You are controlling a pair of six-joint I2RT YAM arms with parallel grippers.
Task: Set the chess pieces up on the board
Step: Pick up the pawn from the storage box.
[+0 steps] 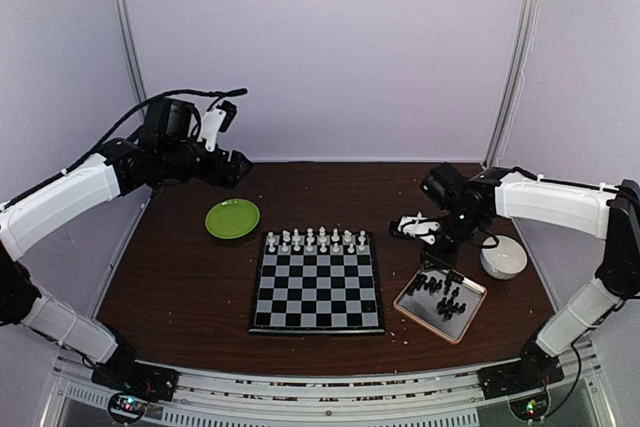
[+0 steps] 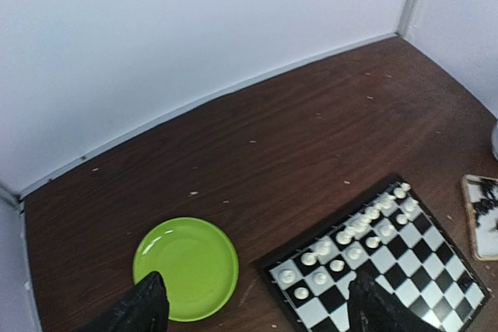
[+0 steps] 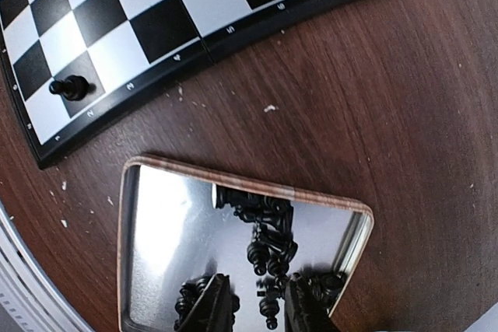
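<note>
Black chess pieces (image 3: pixel 268 250) in tray (image 3: pixel 156 223) looked tiny, light, slick; pinch mid-stem advised. Left hand (image 2: pixel 257 293) released; right hand (image 3: pixel 255 293) unclear

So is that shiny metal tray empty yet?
Not empty. Several groups of black chess pieces lie spread across the tray; the rest of its floor is bare metal.

Checkered black-white board (image 1: pixel 317 292); green plate (image 1: pixel 232 218) (glossy).
</note>
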